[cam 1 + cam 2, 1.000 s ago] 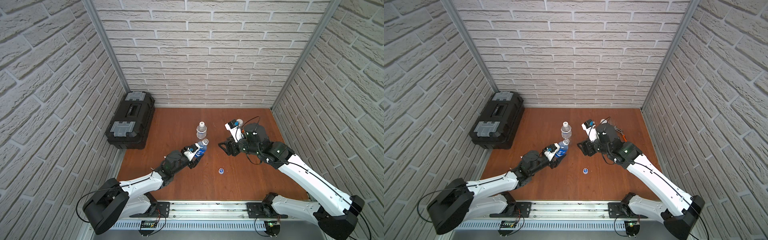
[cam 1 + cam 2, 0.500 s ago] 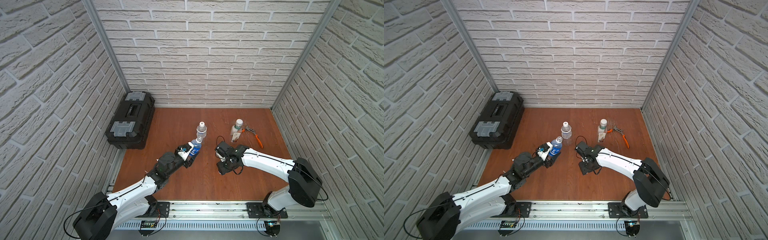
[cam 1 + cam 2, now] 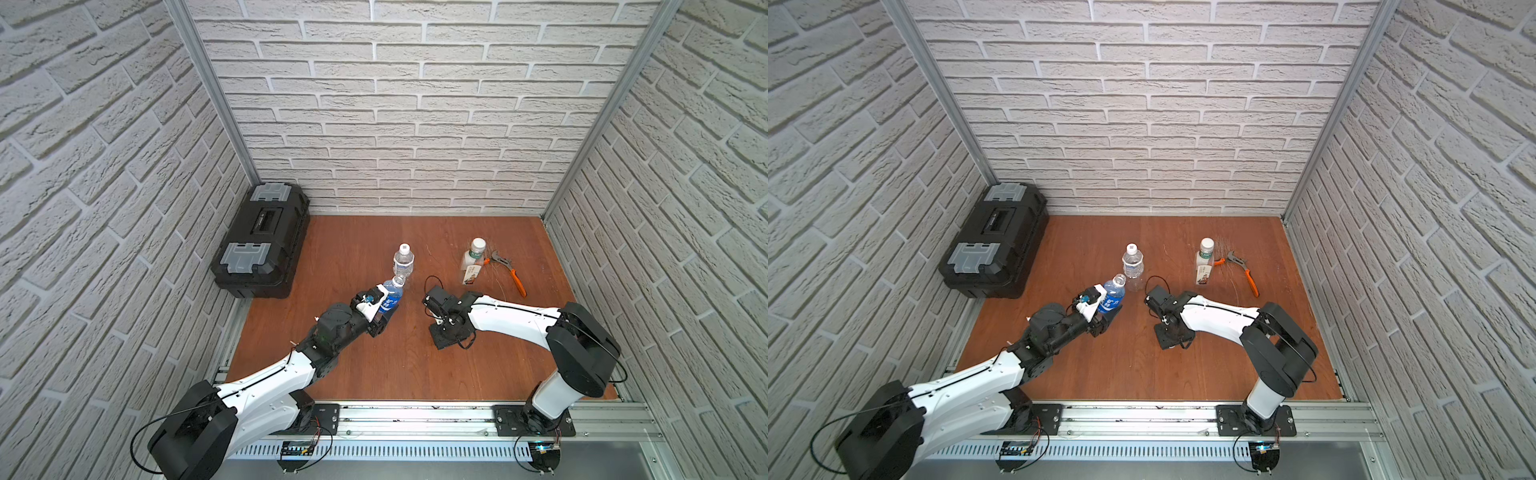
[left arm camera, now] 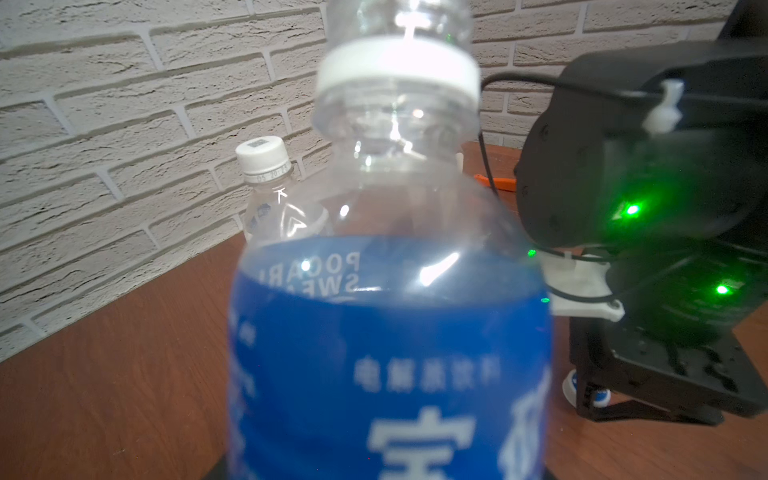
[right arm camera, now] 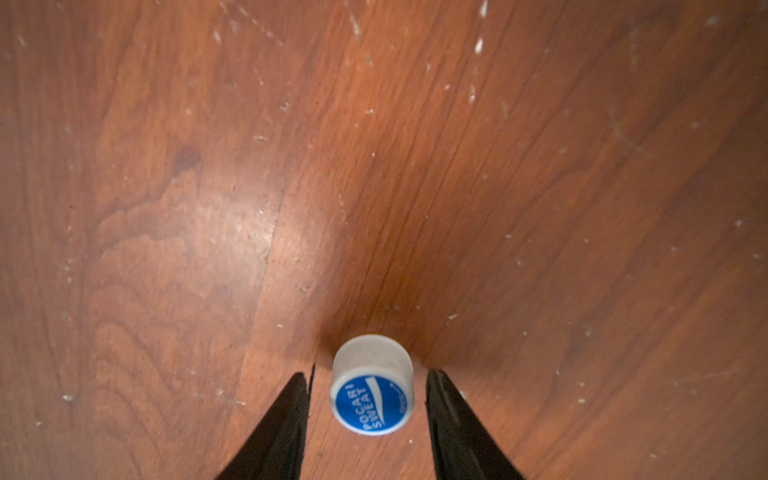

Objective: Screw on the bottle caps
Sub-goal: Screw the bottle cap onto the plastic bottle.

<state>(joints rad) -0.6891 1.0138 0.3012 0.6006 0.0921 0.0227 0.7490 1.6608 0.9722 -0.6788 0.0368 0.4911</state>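
In both top views the left gripper (image 3: 380, 311) is clamped on the blue-labelled bottle (image 3: 391, 298), which leans with its open neck toward the white-labelled bottle (image 3: 403, 262) standing just behind it. The left wrist view fills with that blue label and shows the white-labelled bottle's small white cap (image 4: 262, 151) screwed on.

The top views hide what lies under the right gripper (image 5: 369, 372), which points down at the table (image 3: 374, 374). Only the right wrist view shows it: the blue cap (image 5: 371, 403) sits on the wood between the 2 fingers (image 5: 291, 415), jaws narrow, a slim gap on each side and no contact.

Farther back, the squarish bottle (image 3: 473, 262) stands capped in white, touching orange-handled pliers (image 3: 509, 270). A black toolbox (image 3: 262, 241) sits by the left wall.
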